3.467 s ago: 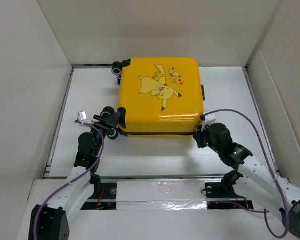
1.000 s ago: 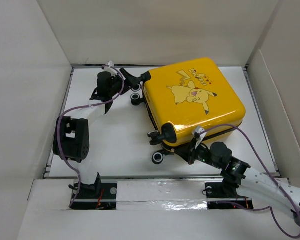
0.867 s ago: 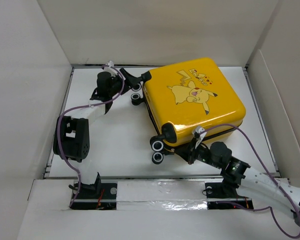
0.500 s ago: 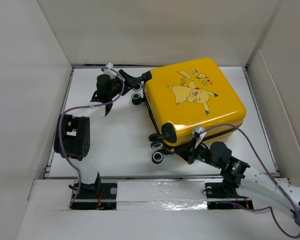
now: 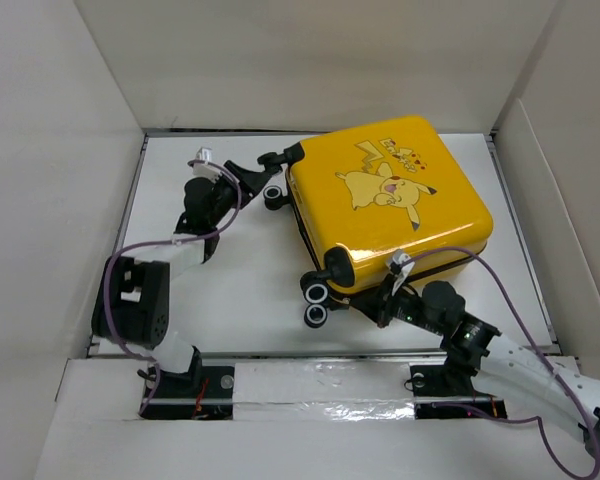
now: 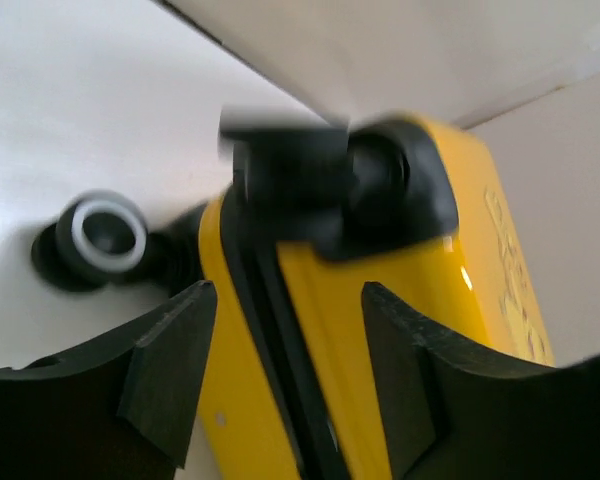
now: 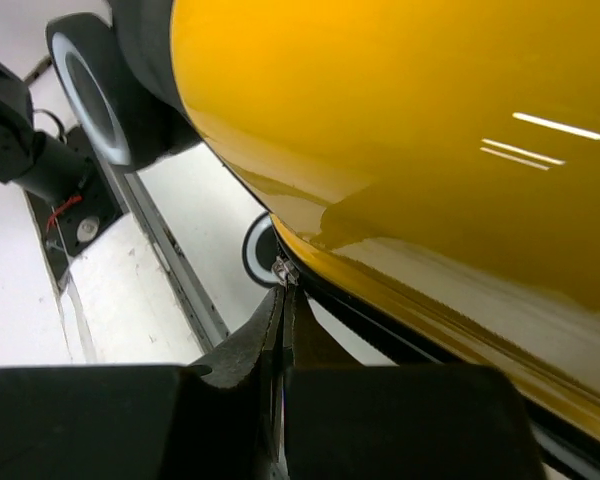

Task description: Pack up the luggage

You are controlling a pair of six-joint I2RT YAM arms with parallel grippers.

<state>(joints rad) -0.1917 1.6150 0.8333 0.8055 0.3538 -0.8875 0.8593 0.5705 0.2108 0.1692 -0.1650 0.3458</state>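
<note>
The yellow Pikachu suitcase (image 5: 380,215) lies closed and flat, turned at an angle, right of the middle. My left gripper (image 5: 268,167) is open at its far left corner. In the left wrist view (image 6: 285,305) its fingers straddle the yellow edge (image 6: 460,260) and the black zipper seam (image 6: 280,300), below a black corner wheel mount (image 6: 360,190). My right gripper (image 5: 378,300) is at the near edge. In the right wrist view (image 7: 283,290) it is shut on the small metal zipper pull (image 7: 285,268) under the shell (image 7: 400,120).
Black wheels stick out at the near left corner (image 5: 315,303) and the far left corner (image 5: 273,195); one shows in the left wrist view (image 6: 105,230). White walls (image 5: 60,180) box in the table. A taped rail (image 5: 310,382) runs along the near edge.
Since 3.5 s ago the suitcase has been turned and shifted right. In the last second my left gripper drew back toward the near side. The right gripper stays on the pull.
</note>
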